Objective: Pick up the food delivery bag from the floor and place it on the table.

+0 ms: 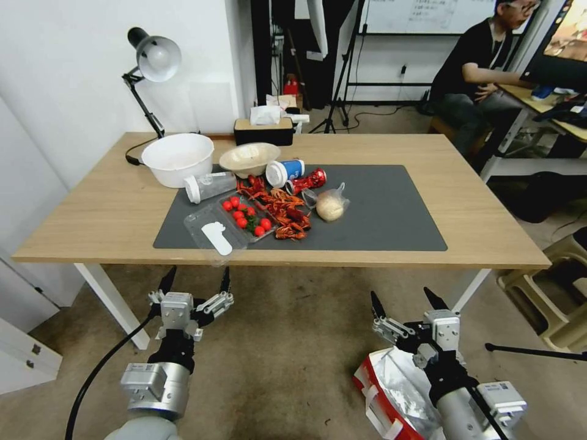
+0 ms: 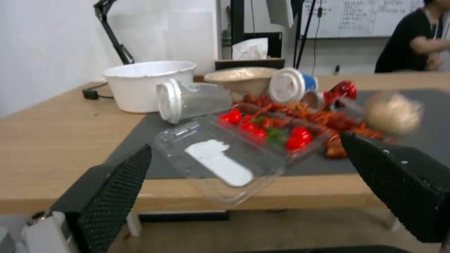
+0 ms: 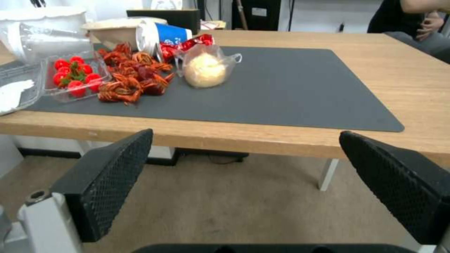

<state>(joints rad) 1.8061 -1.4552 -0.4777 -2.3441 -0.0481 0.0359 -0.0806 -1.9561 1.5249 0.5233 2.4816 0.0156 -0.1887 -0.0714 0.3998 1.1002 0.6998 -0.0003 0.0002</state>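
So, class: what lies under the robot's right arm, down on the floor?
The food delivery bag lies on the floor, its silver lining and red side showing. The right gripper is open above it; the arm covers part of the bag.

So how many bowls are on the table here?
2. A large white bowl at the table's back left near the lamp, and a beige bowl just right of it, at the mat's edge.

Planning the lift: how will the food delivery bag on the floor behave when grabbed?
The food delivery bag looks like crumpled paper with foil lining, so it will probably flex and sag, not stay stiff. It stands upright on the floor under the open right hand, so it may swing. Its weight cannot be judged.
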